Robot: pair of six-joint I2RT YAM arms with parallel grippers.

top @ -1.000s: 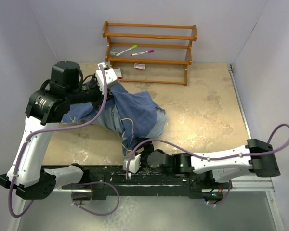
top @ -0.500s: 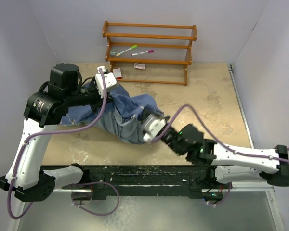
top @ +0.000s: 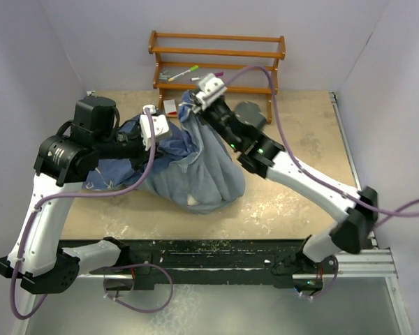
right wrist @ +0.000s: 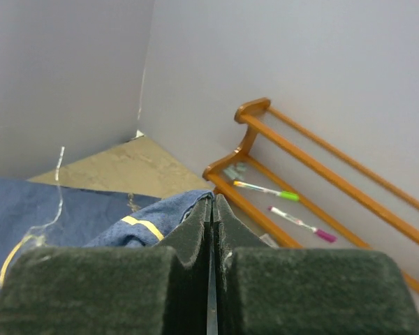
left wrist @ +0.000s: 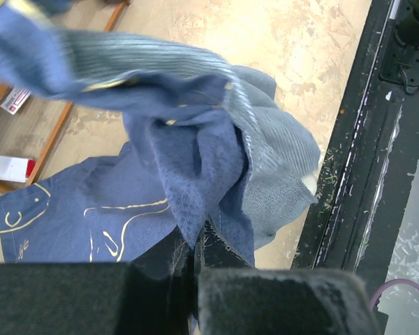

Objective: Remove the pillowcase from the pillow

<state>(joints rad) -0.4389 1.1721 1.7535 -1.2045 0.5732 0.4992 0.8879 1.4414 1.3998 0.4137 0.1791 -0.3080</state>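
At the counter's [top: 300, 157] left, the left gripper [top: 156, 128] has its jaws clamped on a pillowcase [top: 202, 171] fold. The cover bulges mid-counter, a cream sliver of pillow [left wrist: 309, 183] showing. Further right, the right gripper [top: 200, 98] pinches its raised edge between closed jaws.

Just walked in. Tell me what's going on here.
A blue pillowcase is being pulled off a pillow. The left tool is clamped on one fold of the cloth, and the right tool pinches another edge, lifted toward the wooden rack. The pillow is almost entirely covered; only a cream sliver peeks out at the near end.
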